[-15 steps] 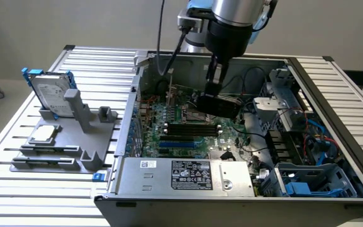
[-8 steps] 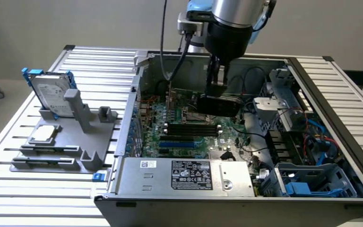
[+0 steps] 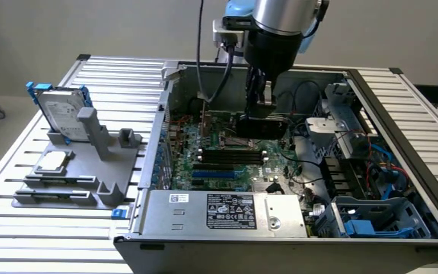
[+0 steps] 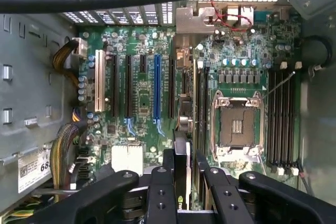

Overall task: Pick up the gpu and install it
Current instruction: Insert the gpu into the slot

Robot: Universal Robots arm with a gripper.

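My gripper reaches down into the open computer case and is shut on the gpu, a small black card. In the wrist view the gpu shows edge-on between my fingers, and its silver end bracket points at the case's rear wall. The card hangs over the green motherboard, between the black expansion slot beside the blue slot and the CPU socket. Whether its edge touches a slot is hidden.
A silver hard drive with blue rails stands on a grey fixture at the exterior view's left, outside the case. The power supply, a drive cage and loose cables crowd the case. Memory slots flank the socket.
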